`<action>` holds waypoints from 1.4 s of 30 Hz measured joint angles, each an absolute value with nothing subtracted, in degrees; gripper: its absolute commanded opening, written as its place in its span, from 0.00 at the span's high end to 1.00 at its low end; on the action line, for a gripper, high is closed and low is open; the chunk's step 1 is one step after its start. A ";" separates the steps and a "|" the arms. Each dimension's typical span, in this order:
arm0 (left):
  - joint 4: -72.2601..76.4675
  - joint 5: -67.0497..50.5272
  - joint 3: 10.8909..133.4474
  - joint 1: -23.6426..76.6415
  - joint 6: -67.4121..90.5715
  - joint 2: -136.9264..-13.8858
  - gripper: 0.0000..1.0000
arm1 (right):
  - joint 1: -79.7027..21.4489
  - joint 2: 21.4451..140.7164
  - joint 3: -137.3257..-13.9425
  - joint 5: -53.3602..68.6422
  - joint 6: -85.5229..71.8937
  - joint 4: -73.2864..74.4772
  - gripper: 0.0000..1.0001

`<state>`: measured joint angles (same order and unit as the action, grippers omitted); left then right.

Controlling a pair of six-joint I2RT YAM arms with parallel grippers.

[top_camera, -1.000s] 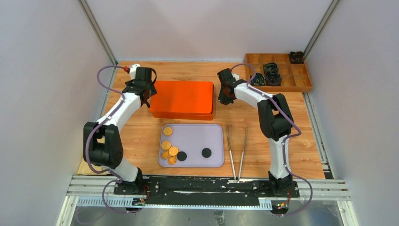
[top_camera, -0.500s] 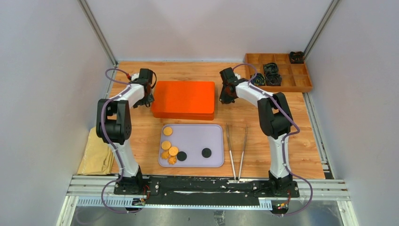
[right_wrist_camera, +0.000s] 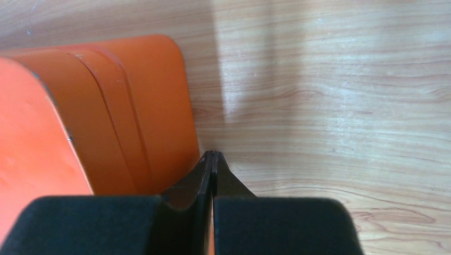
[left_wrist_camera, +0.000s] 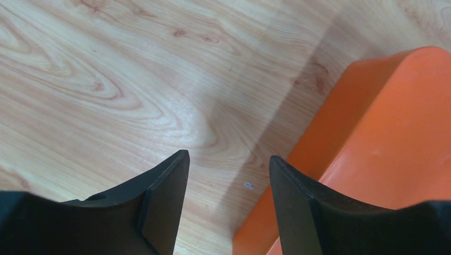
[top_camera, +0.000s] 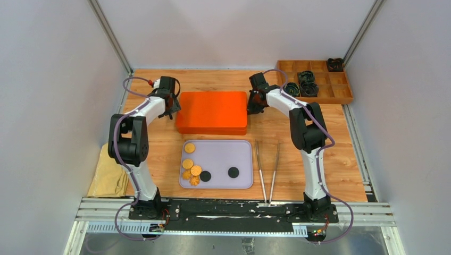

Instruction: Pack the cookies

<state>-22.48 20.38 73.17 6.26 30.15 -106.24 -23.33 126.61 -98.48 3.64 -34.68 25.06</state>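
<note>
Orange box [top_camera: 213, 110] closed, nothing packed: your cookies [top_camera: 195, 170] lie on tray [top_camera: 234, 151] near of box. Left end effector [left_wrist_camera: 228, 164] apart at box's left edge, right end effector [right_wrist_camera: 213, 156] pinched together at right edge. Opening, loading remain.

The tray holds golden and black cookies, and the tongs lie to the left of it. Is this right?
No. The tongs lie to the right of the tray, not the left; the top view shows it. The tray does hold golden and black cookies.
</note>
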 measured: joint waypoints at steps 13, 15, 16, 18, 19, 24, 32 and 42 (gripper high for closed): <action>-19.68 14.44 71.02 8.08 30.20 -105.69 0.37 | -25.58 114.67 -96.05 -13.63 -31.11 30.11 1.00; -19.62 13.91 70.91 8.25 30.20 -105.69 0.37 | -26.89 111.46 -96.40 -16.25 -29.50 30.30 1.00; -19.64 13.72 70.89 8.29 30.20 -105.69 0.37 | -27.70 110.10 -96.95 -17.17 -28.62 30.46 1.00; -19.59 13.52 70.83 8.29 30.20 -105.69 0.37 | -29.17 108.47 -98.00 -18.06 -27.11 30.41 1.00; -19.55 13.50 70.81 8.29 30.20 -105.69 0.37 | -29.85 108.07 -98.30 -18.15 -26.59 30.33 1.00; -19.55 13.50 70.81 8.29 30.15 -105.67 0.37 | -31.62 108.29 -96.53 -16.32 -25.67 30.48 1.00; -19.59 13.04 70.81 8.43 29.93 -105.16 0.37 | -32.53 107.87 -85.38 -13.19 -26.85 29.91 1.00; -21.69 16.25 70.02 8.51 29.65 -98.54 0.37 | -32.86 107.83 -84.90 -11.84 -27.24 28.80 1.00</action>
